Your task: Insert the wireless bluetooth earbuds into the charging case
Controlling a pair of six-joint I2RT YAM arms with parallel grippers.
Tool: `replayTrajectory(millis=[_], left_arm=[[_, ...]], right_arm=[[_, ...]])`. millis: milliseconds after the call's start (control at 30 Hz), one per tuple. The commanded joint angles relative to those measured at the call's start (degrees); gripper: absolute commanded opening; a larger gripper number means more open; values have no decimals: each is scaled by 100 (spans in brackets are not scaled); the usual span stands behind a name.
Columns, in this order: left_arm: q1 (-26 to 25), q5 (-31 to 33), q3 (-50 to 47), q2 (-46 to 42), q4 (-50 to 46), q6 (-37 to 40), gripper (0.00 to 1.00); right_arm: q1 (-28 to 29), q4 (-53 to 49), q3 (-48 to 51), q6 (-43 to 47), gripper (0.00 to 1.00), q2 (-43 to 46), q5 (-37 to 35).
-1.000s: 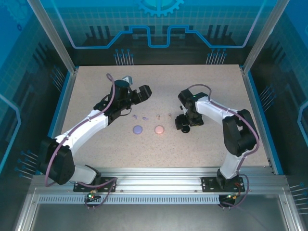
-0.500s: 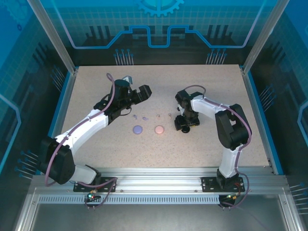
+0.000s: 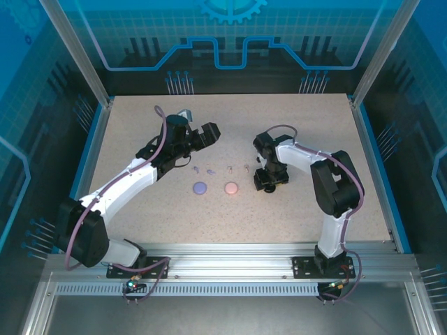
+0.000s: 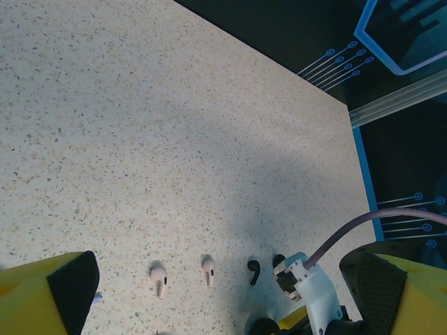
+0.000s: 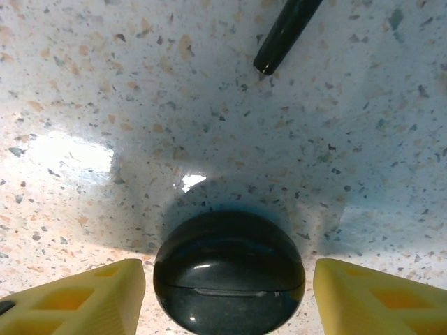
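In the right wrist view a glossy black round charging case (image 5: 229,272) sits shut on the table between my right gripper's (image 5: 229,301) yellow fingers (image 5: 77,296), with a gap on each side. A black earbud stem (image 5: 286,35) lies beyond it. From above, the right gripper (image 3: 269,183) stands low over that case. The left gripper (image 3: 206,134) hovers open and empty behind the row of earbuds. Its wrist view shows two pink earbuds (image 4: 159,278) (image 4: 208,269) and a black earbud (image 4: 253,271); a second black one (image 4: 278,260) is partly hidden by the right arm (image 4: 311,293).
A lilac case (image 3: 200,187) and a pink case (image 3: 231,187) lie shut at the table's middle, in front of the lilac earbuds (image 3: 197,168). Blue-edged walls bound the speckled table (image 3: 140,118) on the left, right and back.
The right gripper has slid a little to the left over the black case and its elbow has folded in. The left arm has not moved.
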State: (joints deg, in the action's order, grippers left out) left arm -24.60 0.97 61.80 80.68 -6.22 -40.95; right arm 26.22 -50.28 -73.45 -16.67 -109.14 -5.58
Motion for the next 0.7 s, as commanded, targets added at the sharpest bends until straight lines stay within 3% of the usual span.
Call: replayTrajectory(millis=[0, 667], left_arm=[[-51, -113, 227, 54, -68, -109, 99], [-75, -134, 280, 61, -70, -106, 99]], right_arm=[[80, -43, 50, -30, 65, -107, -63], [177, -165, -204, 41, 60, -460, -345]])
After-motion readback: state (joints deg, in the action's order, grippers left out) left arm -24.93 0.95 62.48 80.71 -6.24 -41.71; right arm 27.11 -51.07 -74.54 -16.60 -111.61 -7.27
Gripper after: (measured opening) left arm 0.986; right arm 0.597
